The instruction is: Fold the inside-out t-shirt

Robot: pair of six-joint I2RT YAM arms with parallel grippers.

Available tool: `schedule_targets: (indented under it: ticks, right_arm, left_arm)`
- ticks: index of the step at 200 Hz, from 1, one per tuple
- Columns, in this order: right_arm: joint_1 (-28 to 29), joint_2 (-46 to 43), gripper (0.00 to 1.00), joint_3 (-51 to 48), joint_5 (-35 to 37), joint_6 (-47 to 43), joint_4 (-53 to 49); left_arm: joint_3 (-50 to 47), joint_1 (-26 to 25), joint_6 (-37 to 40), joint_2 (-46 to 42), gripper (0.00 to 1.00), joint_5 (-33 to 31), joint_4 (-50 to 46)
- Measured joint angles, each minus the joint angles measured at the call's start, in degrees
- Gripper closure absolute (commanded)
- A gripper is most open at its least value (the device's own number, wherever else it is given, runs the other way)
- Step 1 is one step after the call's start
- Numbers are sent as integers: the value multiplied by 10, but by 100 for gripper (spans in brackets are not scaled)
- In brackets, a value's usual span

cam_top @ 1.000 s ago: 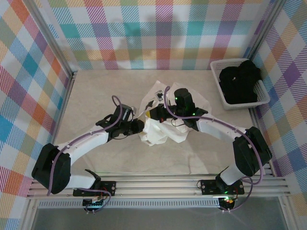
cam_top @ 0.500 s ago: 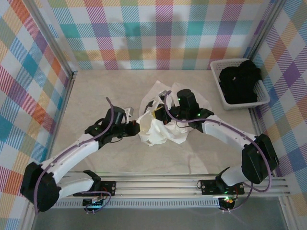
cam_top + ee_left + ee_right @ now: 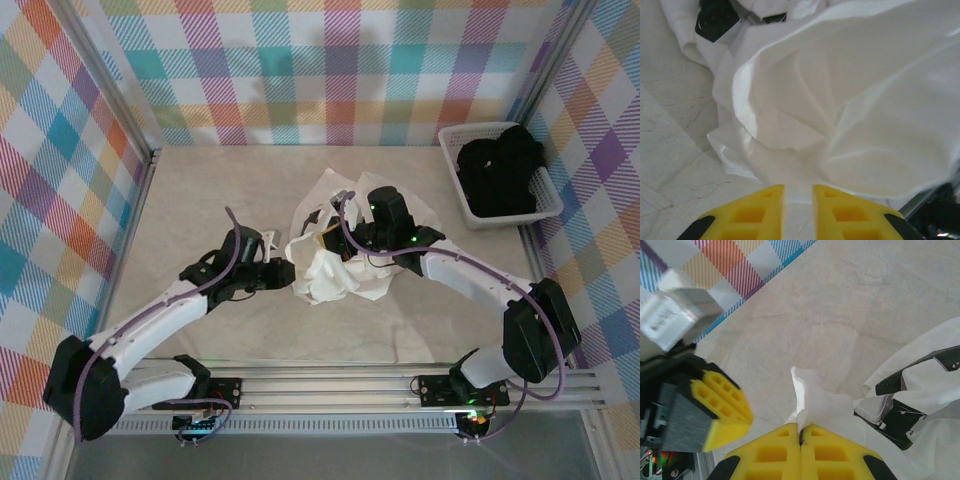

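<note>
The t-shirt (image 3: 330, 282) lies bunched mid-surface (image 3: 200, 190). A fold is clamped in the right jaws, apparently to hold it up. The left jaws, slightly apart and empty, are aimed at its edge.

One white t-shirt (image 3: 335, 282), one basket (image 3: 449, 160), one black garment (image 3: 500, 170), two robot arms (image 3: 160, 310).

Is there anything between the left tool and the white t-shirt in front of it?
Nothing visible does. In the left wrist view the left tool, its fingers slightly apart and empty, faces the t-shirt directly, close to its near edge. The right tool is shut on a fold of the t-shirt.
</note>
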Motion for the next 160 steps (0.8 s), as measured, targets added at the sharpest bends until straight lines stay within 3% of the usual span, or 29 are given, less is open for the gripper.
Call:
schedule_targets:
  ticks: [114, 160]
  right_arm:
    - [0, 1, 100, 1, -5, 3, 0]
    - [0, 1, 100, 1, -5, 3, 0]
  left_arm:
    - [39, -1, 2, 94, 64, 6, 39]
    - [45, -2, 11, 112, 69, 14, 39]
